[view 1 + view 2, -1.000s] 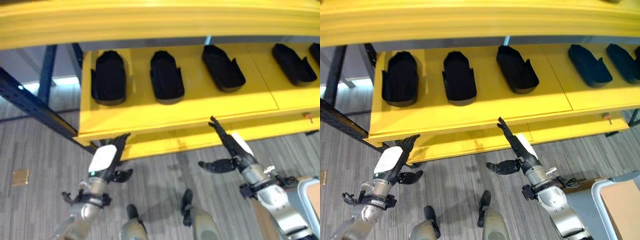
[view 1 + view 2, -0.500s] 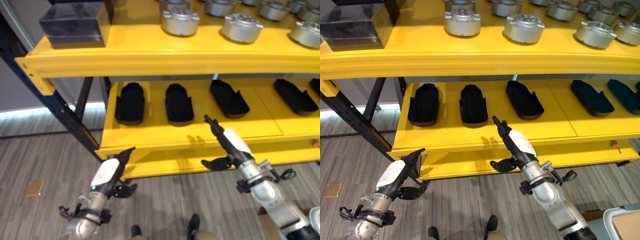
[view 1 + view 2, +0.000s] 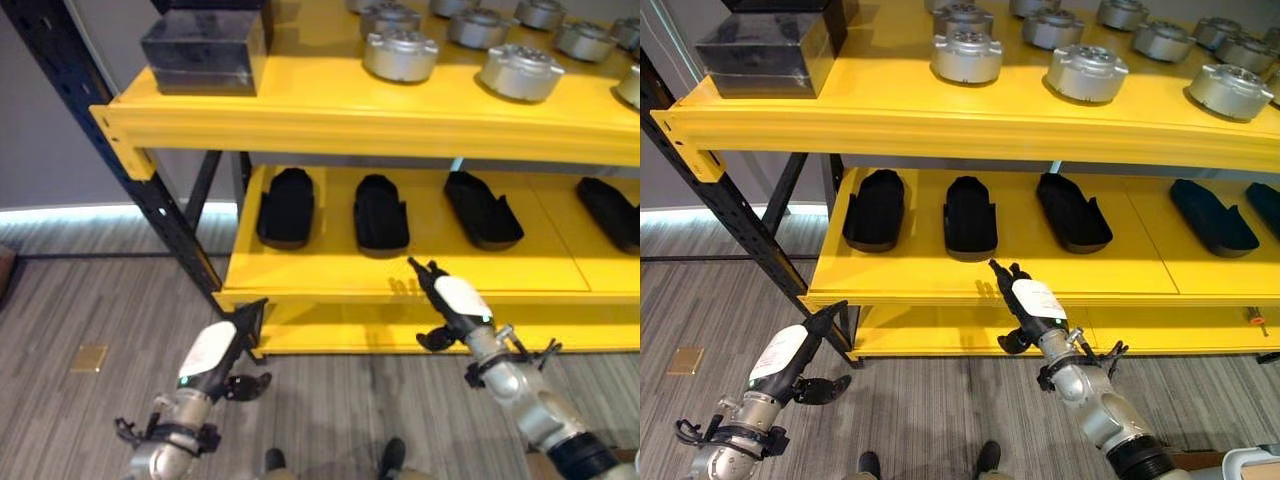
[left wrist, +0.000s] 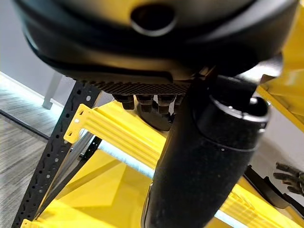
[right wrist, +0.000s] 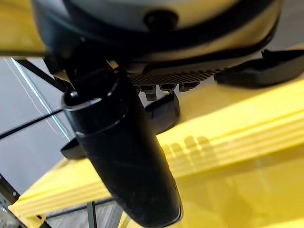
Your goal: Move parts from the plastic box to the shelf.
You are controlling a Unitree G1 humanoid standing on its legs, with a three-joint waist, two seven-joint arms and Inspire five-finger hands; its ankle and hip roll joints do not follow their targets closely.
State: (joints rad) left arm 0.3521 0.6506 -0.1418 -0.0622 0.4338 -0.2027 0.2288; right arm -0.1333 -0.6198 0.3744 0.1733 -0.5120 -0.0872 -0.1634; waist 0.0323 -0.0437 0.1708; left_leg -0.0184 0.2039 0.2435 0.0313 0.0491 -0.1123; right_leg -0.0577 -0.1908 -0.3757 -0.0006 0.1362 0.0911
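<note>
A yellow shelf (image 3: 940, 125) has three levels. Black shoe-shaped parts (image 3: 970, 215) lie in a row on the middle level (image 3: 940, 285), and another such part (image 3: 482, 208) lies further right. Silver round parts (image 3: 1086, 72) stand on the upper level. My right hand (image 3: 1032, 300) is open and empty, with its fingertips at the middle level's front edge, just before the middle black parts. Lower and to the left, my left hand (image 3: 790, 350) is open and empty over the floor, in front of the shelf's corner. The left wrist view shows its thumb (image 4: 199, 156) before the shelf.
A black box (image 3: 765, 52) stands at the upper level's left end. A dark perforated upright (image 3: 130, 170) slants down the shelf's left side. A small brown square (image 3: 687, 360) lies on the grey plank floor. A pale container rim (image 3: 1258, 462) shows at the lower right.
The whole picture has shifted: the camera has tilted up, bringing the upper level and its silver parts into view. Both hands stay open and empty, the right one still by the middle level's edge.
</note>
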